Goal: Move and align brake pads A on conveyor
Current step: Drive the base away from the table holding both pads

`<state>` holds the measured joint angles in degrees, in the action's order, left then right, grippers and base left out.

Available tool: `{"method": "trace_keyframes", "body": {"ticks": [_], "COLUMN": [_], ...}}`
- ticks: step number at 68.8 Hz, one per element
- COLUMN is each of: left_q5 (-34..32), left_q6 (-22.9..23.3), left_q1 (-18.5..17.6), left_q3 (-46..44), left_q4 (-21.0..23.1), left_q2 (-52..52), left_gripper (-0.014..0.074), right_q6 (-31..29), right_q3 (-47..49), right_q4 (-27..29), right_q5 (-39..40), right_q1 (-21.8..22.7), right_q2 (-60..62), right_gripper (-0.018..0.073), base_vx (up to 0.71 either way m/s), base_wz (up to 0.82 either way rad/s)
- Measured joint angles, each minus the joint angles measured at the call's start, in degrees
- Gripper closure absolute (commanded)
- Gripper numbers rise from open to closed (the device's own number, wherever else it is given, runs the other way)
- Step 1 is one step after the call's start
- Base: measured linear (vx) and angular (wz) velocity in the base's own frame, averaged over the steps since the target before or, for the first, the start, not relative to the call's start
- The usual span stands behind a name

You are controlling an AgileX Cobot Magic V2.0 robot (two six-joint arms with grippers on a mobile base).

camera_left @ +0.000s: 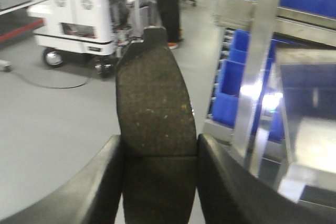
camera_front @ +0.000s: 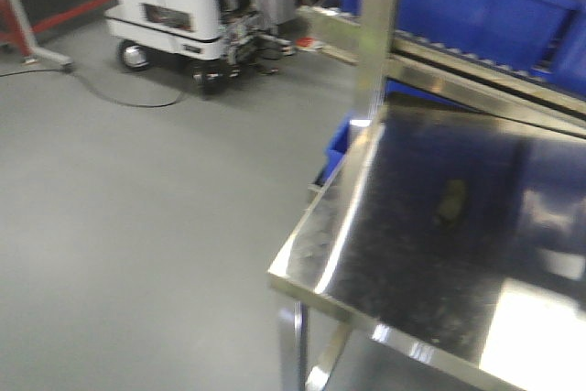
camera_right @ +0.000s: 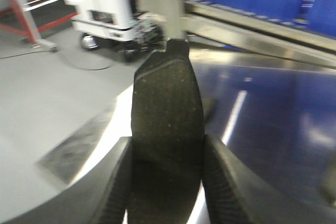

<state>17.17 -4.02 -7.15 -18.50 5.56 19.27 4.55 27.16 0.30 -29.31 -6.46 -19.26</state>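
In the left wrist view my left gripper (camera_left: 159,148) is shut on a dark-grey brake pad (camera_left: 155,93), which stands up between the black fingers (camera_left: 100,182) with its centre groove at jaw level, held in the air above the grey floor. My right gripper (camera_right: 167,148) is shut on a second brake pad (camera_right: 167,98) in the same way, over the corner of the steel table (camera_right: 262,129). The front view shows neither gripper. The conveyor belt is behind the steel table.
The shiny steel table (camera_front: 357,254) fills the right, with a small dark blurred object (camera_front: 450,200) lying on it. An upright steel post (camera_front: 375,34) and blue bins (camera_front: 485,6) stand behind. A white wheeled machine (camera_front: 174,2) and a red frame (camera_front: 18,16) stand across the floor.
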Motion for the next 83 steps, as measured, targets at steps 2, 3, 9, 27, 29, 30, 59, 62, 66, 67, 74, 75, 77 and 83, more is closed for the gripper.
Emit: {"method": "trace_keyframes", "body": {"ticks": [2, 3, 9, 27, 29, 30, 59, 62, 66, 67, 74, 75, 77, 83], "left_q5": [0.0, 0.0, 0.0, 0.0, 0.0, 0.0, 0.0, 0.0, 0.0, 0.0, 0.0, 0.0, 0.0, 0.0], "left_q6": [0.0, 0.0, 0.0, 0.0, 0.0, 0.0, 0.0, 0.0, 0.0, 0.0, 0.0, 0.0, 0.0, 0.0], "left_q1": [0.0, 0.0, 0.0, 0.0, 0.0, 0.0, 0.0, 0.0, 0.0, 0.0, 0.0, 0.0, 0.0, 0.0], "left_q3": [0.0, 0.0, 0.0, 0.0, 0.0, 0.0, 0.0, 0.0, 0.0, 0.0, 0.0, 0.0, 0.0, 0.0], "left_q4": [0.0, 0.0, 0.0, 0.0, 0.0, 0.0, 0.0, 0.0, 0.0, 0.0, 0.0, 0.0, 0.0, 0.0], "left_q2": [0.0, 0.0, 0.0, 0.0, 0.0, 0.0, 0.0, 0.0, 0.0, 0.0, 0.0, 0.0, 0.0, 0.0], "left_gripper": [0.0603, 0.0603, 0.0603, 0.0603, 0.0603, 0.0603, 0.0603, 0.0603, 0.0603, 0.0603, 0.0603, 0.0603, 0.0603, 0.0603], "right_q6": [0.0, 0.0, 0.0, 0.0, 0.0, 0.0, 0.0, 0.0, 0.0, 0.0, 0.0, 0.0, 0.0, 0.0], "right_q3": [0.0, 0.0, 0.0, 0.0, 0.0, 0.0, 0.0, 0.0, 0.0, 0.0, 0.0, 0.0, 0.0, 0.0], "right_q4": [-0.3, -0.3, -0.3, -0.3, -0.3, -0.3, 0.0, 0.0, 0.0, 0.0, 0.0, 0.0, 0.0, 0.0], "right_q5": [0.0, 0.0, 0.0, -0.06, -0.06, -0.06, -0.06, -0.06, -0.06, -0.06, -0.06, -0.06, -0.06, -0.06], "right_q1": [0.0, 0.0, 0.0, 0.0, 0.0, 0.0, 0.0, 0.0, 0.0, 0.0, 0.0, 0.0, 0.0, 0.0], "right_q2": [0.0, 0.0, 0.0, 0.0, 0.0, 0.0, 0.0, 0.0, 0.0, 0.0, 0.0, 0.0, 0.0, 0.0], "right_gripper": [0.0566, 0.0566, 0.0566, 0.0566, 0.0566, 0.0566, 0.0566, 0.0566, 0.0566, 0.0566, 0.0566, 0.0566, 0.0566, 0.0566], "base_vx": [-0.18, -0.18, -0.18, -0.16, -0.14, -0.13, -0.09, -0.05, -0.04, -0.03, -0.01, 0.01, 0.03, 0.07], "base_wz": [0.71, 0.71, 0.7, 0.77, 0.85, 0.88, 0.96, 0.84, 0.76, 0.71, 0.63, 0.58, 0.52, 0.42]}}
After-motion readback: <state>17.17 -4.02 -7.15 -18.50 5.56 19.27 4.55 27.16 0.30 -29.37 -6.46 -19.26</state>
